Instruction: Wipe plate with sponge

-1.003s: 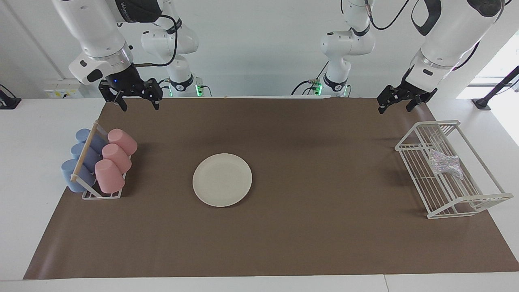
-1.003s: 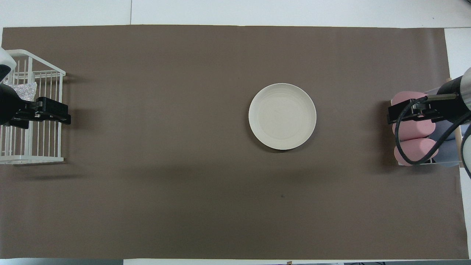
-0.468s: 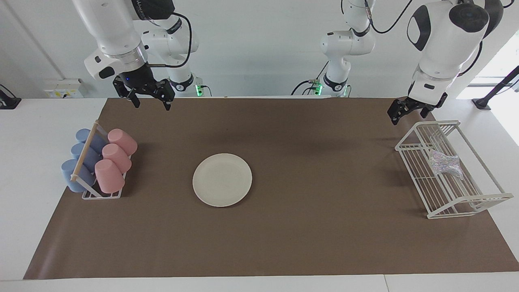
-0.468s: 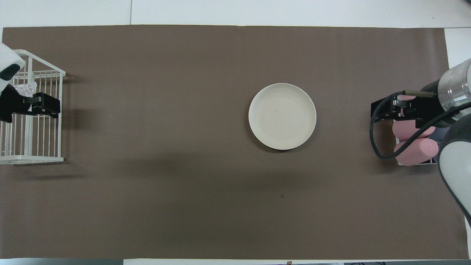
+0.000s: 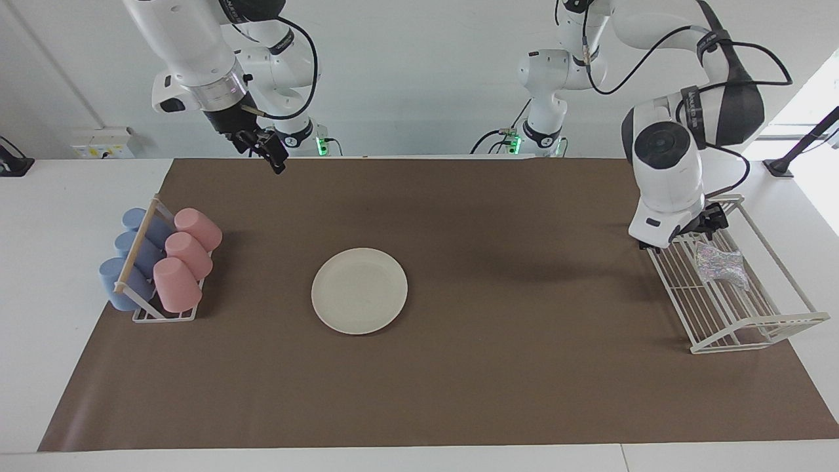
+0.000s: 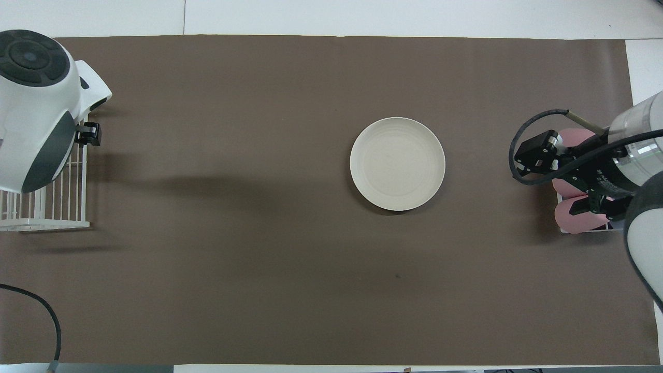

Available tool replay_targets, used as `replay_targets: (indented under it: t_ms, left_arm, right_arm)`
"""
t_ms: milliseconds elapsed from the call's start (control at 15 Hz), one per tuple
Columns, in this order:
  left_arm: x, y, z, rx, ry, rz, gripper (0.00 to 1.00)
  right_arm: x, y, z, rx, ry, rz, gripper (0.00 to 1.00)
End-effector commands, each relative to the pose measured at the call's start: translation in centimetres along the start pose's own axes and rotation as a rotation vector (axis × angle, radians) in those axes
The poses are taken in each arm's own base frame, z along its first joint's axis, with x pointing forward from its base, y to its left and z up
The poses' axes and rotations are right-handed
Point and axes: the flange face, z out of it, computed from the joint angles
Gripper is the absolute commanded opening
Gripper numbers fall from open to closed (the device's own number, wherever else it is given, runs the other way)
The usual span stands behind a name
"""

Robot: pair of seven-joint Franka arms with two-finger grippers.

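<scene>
The cream-white plate (image 5: 359,290) (image 6: 397,163) lies flat in the middle of the brown mat. The speckled silvery sponge (image 5: 721,265) rests inside the white wire rack (image 5: 741,328) at the left arm's end of the table. In the overhead view the left arm covers it. My left gripper (image 5: 688,236) hangs low over the middle of the rack, close to the sponge, mostly hidden by its own wrist and holding nothing. My right gripper (image 5: 265,147) (image 6: 562,178) is up in the air over the mat by the rack of cups, open with nothing in it.
A small white rack (image 5: 164,314) at the right arm's end holds pink cups (image 5: 187,255) (image 6: 580,220) and blue cups (image 5: 131,262) lying on their sides. The wire rack's rim (image 6: 46,225) shows below the left arm. A black cable (image 6: 31,305) lies near the robots' edge.
The left arm has swung down and forward, bringing its gripper low over the wire rack. The right gripper has turned and shifted slightly toward the table's middle.
</scene>
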Motion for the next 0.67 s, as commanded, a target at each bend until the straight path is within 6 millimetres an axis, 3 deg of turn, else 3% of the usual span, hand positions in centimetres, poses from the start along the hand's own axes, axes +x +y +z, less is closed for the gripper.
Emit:
replay_targets:
  t_ms: [0,134,401,602]
  left_arm:
    - [1.6,1.5,2.7,0.158,0.007,0.024,1.00]
    - [2.8,4.2,4.0,0.284,0.016,0.104,1.00]
    - [2.9,3.3,5.9,0.361,0.004,0.129,1.00]
    - [2.1,2.8,6.5,0.383,-0.058,0.101,1.00]
  right_arm:
    - [-2.0,-0.6,0.0,0.006,-0.037,0.253,1.00]
    - [-3.9,-1.7,0.1,-0.004,-0.033,0.346,1.00]
    - [-7.1,-3.9,0.5,-0.019,-0.013,0.377,1.00]
    - [-7.7,-3.9,0.4,-0.018,-0.014,0.455,1.00]
